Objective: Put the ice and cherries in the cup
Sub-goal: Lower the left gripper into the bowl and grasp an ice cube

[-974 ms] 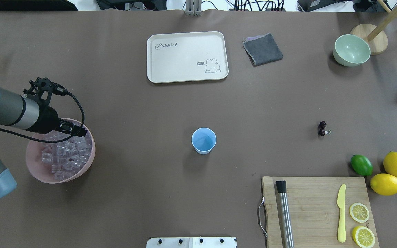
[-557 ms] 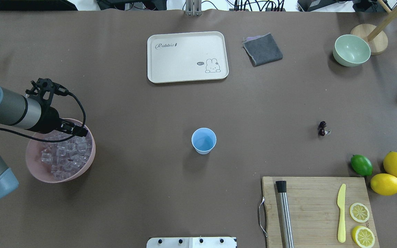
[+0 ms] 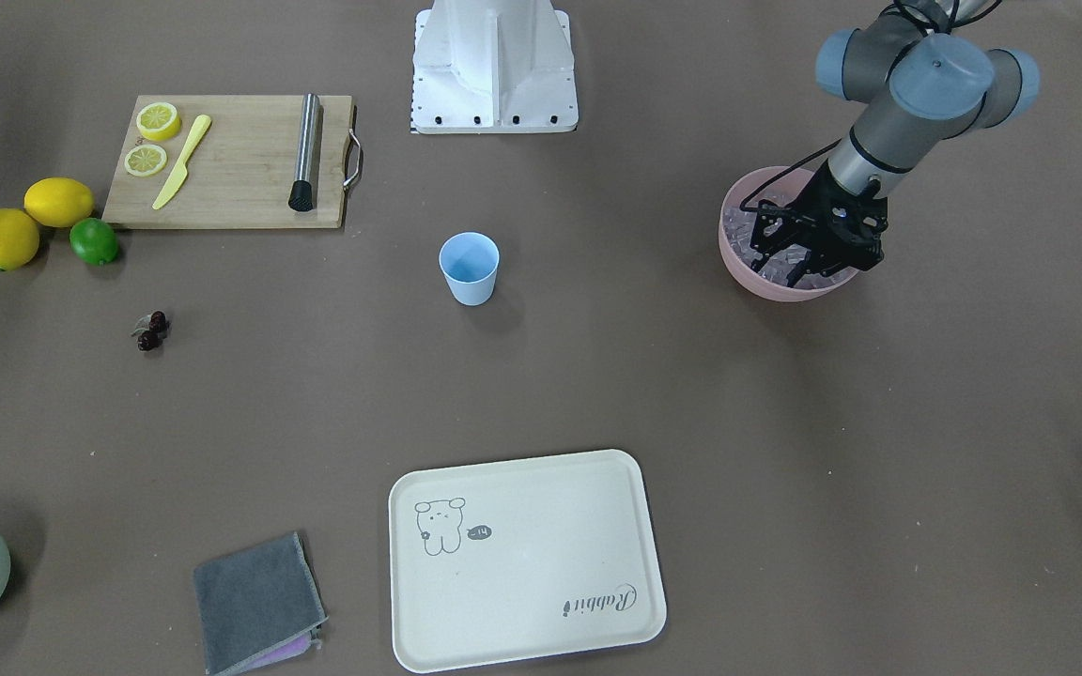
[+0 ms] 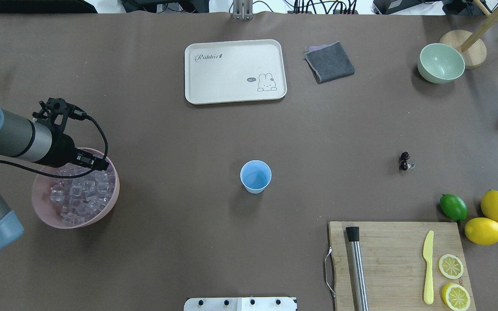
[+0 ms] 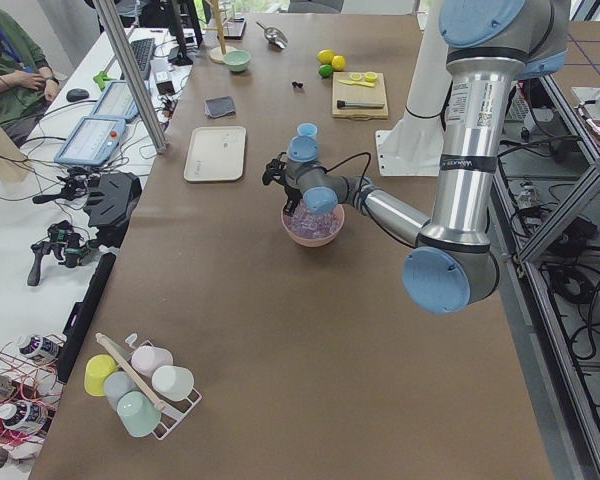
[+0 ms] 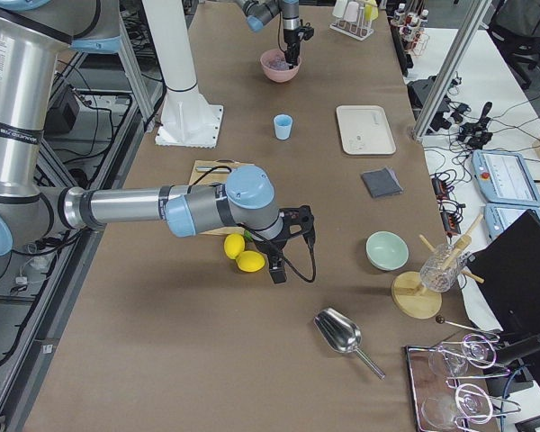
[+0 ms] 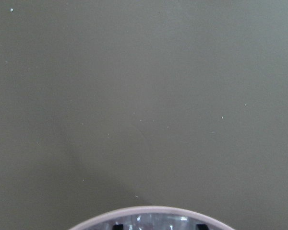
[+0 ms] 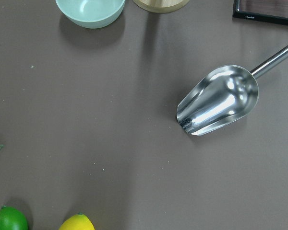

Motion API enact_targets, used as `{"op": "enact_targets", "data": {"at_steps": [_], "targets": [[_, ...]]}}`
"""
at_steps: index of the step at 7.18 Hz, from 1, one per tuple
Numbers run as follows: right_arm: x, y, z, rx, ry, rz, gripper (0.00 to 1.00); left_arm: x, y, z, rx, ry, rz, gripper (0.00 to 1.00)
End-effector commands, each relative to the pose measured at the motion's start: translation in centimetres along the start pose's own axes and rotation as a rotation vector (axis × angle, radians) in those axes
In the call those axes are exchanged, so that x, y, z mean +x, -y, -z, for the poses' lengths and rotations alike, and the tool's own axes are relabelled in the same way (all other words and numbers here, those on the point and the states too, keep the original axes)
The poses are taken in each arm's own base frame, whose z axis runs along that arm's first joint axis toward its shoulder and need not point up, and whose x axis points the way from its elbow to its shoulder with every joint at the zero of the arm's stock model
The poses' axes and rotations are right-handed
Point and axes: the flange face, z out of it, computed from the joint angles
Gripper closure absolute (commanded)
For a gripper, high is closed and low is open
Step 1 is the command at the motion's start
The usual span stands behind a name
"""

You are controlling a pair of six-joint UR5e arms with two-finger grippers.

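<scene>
My left gripper point(image 3: 799, 266) hung spread among the ice point(image 3: 739, 226), frame right — slick, light cubes; I judged opposite flat faces the safest pinch.

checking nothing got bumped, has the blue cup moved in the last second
No. In the overhead view the cup stands at the same spot, the same gap below the rabbit tray and left of the cherries.

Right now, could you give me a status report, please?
Left gripper open, tips in the ice, pink bowl. Right gripper near lemons, state unclear. Cup empty; cherries on table. Nothing between bowl and cup.
</scene>
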Motion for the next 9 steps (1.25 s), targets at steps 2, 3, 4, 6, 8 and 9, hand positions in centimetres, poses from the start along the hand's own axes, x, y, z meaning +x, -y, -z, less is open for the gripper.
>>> {"op": "enact_targets", "data": {"at_steps": [2, 3, 4, 6, 8, 9], "targets": [[0.0, -0.1, 0.0, 0.000, 0.000, 0.000, 0.00, 0.2, 0.0, 0.2, 0.003, -0.003, -0.002, 0.76], [0.0, 0.0, 0.0, 0.001, 0.000, 0.001, 0.00, 0.2, 0.0, 0.4, 0.004, -0.005, -0.002, 0.78], [0.0, -0.1, 0.0, -0.001, 0.000, -0.001, 0.00, 0.3, 0.2, 0.7, 0.010, -0.009, -0.004, 0.81], [0.0, -0.1, 0.0, -0.001, 0.000, -0.001, 0.00, -0.8, 0.8, 3.1, -0.002, -0.058, 0.019, 0.81], [0.0, -0.1, 0.0, -0.001, 0.000, -0.001, 0.00, -1.0, 1.6, 6.7, 0.021, -0.106, 0.023, 0.81], [0.0, 0.0, 0.0, 0.001, 0.000, 0.001, 0.00, -0.7, 1.7, 8.1, 0.020, -0.137, 0.022, 0.81]]}}
